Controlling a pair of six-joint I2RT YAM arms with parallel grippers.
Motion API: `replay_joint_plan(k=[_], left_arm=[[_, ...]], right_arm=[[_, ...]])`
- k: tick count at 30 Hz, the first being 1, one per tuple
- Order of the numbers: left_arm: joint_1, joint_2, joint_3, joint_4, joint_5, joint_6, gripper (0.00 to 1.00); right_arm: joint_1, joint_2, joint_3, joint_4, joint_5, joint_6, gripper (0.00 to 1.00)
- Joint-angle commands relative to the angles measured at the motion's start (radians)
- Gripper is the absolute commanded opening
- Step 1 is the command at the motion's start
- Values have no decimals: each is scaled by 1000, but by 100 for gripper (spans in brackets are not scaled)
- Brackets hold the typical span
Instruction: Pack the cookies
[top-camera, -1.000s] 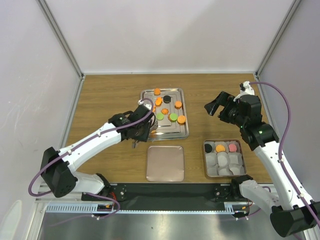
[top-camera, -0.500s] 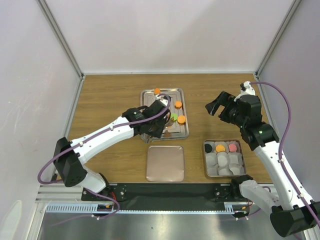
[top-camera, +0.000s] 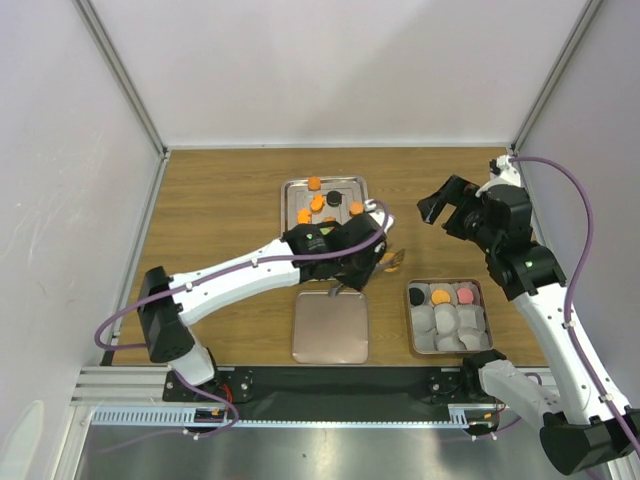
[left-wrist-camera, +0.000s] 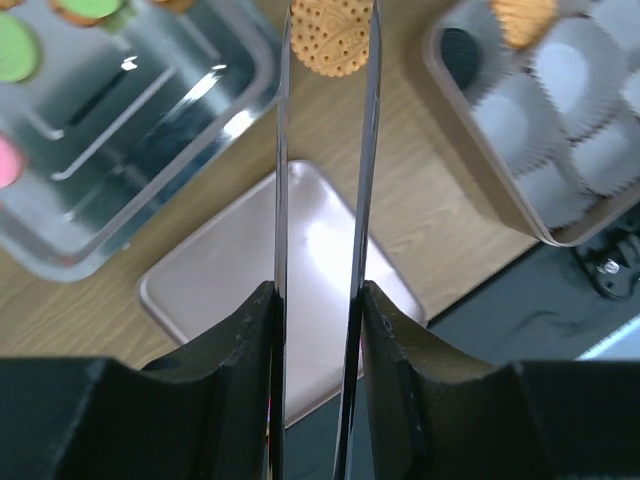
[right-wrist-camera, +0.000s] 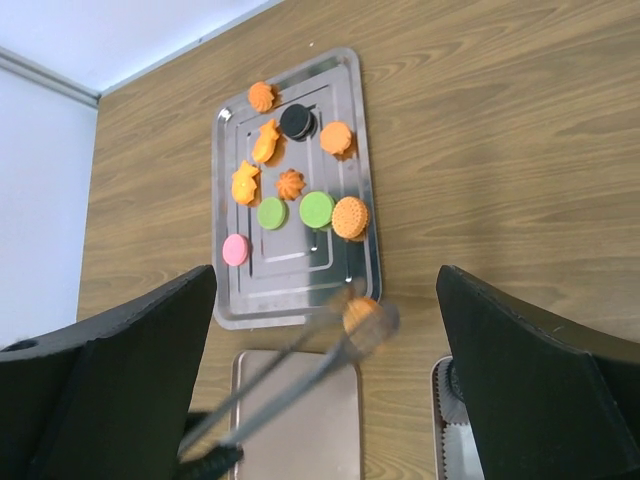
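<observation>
Left gripper (left-wrist-camera: 318, 300) is clamped on a pair of long thin tongs (left-wrist-camera: 283, 200), and the tips of those are pinching one round orange cookie (left-wrist-camera: 330, 38) with a dotted face, so it's a grip on the tongs and the tongs do the actual holding. That cookie hangs in the air over the bare wooden counter (top-camera: 220, 200), in the gap between the steel tray (right-wrist-camera: 340, 290) and the small square box (top-camera: 409, 325), just off the box's back left corner. Right under the tongs sits a flat pinkish square lid (top-camera: 330, 328); I can't tell what it goes on. The rest of the cookies (right-wrist-camera: 317, 209) lie loose on the tray: several orange, two green, one black, one pink. The box has a black, an orange and a pink one across its back row, and the other paper cups (top-camera: 446, 320) look bare. Right gripper (top-camera: 440, 203) hovers over the back right of the counter, spread wide with nothing in it, well apart from the tray and box.
</observation>
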Motion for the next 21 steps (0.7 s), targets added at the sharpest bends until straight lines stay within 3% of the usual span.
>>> replay_joint_plan(k=[1, 21], left_arm=[[-54, 20, 80, 28, 23, -15, 40], [-229, 95, 118, 48, 47, -37, 40]], right_arm=[[-15, -20, 55, -21, 39, -25, 100], [-27, -43, 52, -41, 43, -19, 100]])
